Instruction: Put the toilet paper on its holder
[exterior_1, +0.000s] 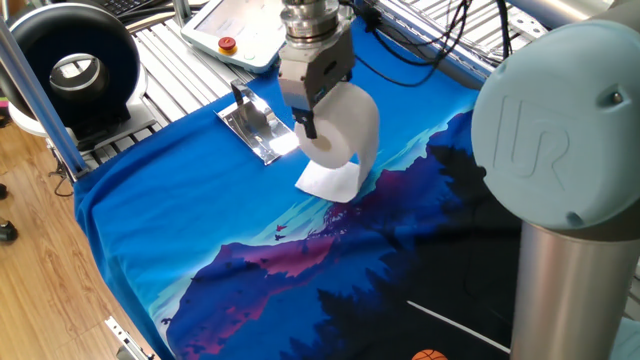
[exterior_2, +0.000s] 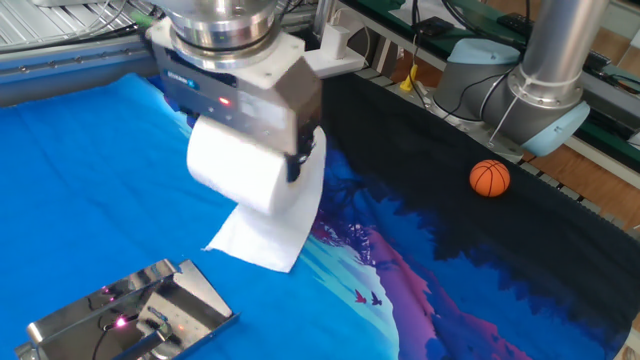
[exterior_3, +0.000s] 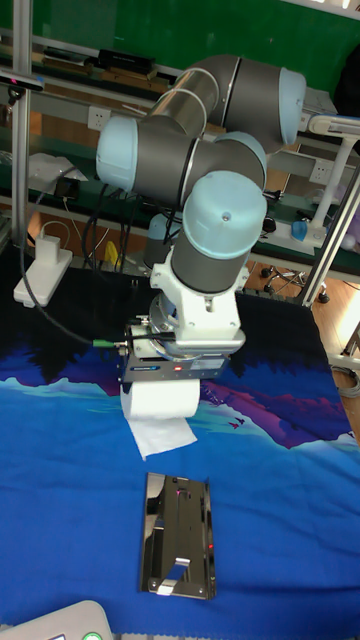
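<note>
The toilet paper is a fat white roll hanging just above the blue cloth, with my gripper shut on it. A dark finger presses on its near end face. The loose sheet end trails down onto the cloth. The holder, a shiny silver plate with an upright arm, lies just left of the roll. In the other fixed view the toilet paper hangs under the gripper, up and right of the holder. In the tall fixed view the toilet paper sits above the holder.
A white pendant with a red button lies behind the holder. A black round device stands at the far left. An orange ball rests on the dark part of the cloth. The arm's big grey joint fills the right side.
</note>
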